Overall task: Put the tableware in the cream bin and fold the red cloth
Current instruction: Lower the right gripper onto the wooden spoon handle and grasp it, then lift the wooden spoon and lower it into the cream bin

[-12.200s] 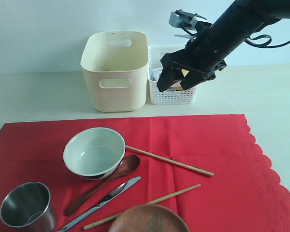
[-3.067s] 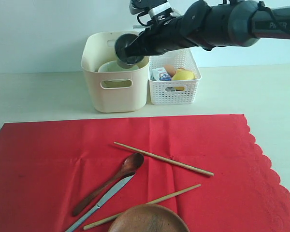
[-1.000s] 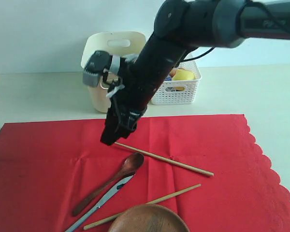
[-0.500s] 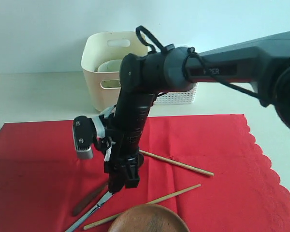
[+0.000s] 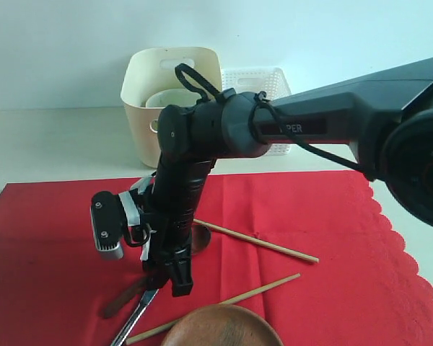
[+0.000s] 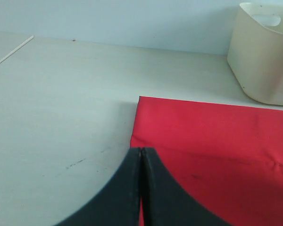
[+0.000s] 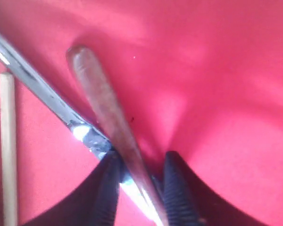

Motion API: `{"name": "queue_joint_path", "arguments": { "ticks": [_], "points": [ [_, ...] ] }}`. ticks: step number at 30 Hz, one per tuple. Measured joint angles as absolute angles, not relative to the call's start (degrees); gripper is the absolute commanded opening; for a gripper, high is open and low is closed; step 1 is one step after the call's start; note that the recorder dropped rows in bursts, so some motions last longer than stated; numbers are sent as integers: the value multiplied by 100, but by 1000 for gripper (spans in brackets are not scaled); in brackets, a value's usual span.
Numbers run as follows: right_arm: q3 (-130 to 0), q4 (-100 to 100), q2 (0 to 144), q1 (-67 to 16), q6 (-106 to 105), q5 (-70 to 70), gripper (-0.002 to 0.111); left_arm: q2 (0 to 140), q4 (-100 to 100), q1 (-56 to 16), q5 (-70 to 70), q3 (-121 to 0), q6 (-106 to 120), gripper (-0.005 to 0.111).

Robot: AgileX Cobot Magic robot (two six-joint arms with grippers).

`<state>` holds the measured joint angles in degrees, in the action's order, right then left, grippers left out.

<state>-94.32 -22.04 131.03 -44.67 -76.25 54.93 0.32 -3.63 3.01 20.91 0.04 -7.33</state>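
My right gripper (image 5: 175,285) (image 7: 140,162) is down on the red cloth (image 5: 310,216) (image 7: 217,70). Its jaws are open and straddle the brown wooden spoon's handle (image 7: 101,99) and the metal knife (image 7: 35,84); a gap shows beside the spoon. The spoon (image 5: 123,299) and knife (image 5: 133,324) stick out below the arm. Two chopsticks (image 5: 260,242) (image 5: 231,297) and the round brown plate (image 5: 220,328) lie nearby. The cream bin (image 5: 141,94) (image 6: 264,61) holds the white bowl (image 5: 172,97). My left gripper (image 6: 141,150) is shut and empty over the red cloth's (image 6: 212,136) corner.
A white lattice basket (image 5: 256,76) stands right of the cream bin, partly behind the right arm. One chopstick (image 7: 8,141) lies close beside the knife. Pale table (image 6: 61,103) surrounds the cloth.
The right arm has come down from above the cloth onto the spoon and knife, moving toward the front. Its jaws have narrowed around them. The left gripper has not moved.
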Motion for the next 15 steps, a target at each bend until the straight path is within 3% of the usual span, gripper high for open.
{"name": "queue_joint_path", "arguments": {
  "ticks": [4, 15],
  "points": [
    [-9432, -2226, 13092, -4467, -7625, 5493, 0, 32, -363, 301, 2091, 4, -733, 1],
    [-9430, -2205, 12942, -4467, -7366, 5525, 0, 32, -363, 301, 2091, 4, -733, 1]
  ]
}}
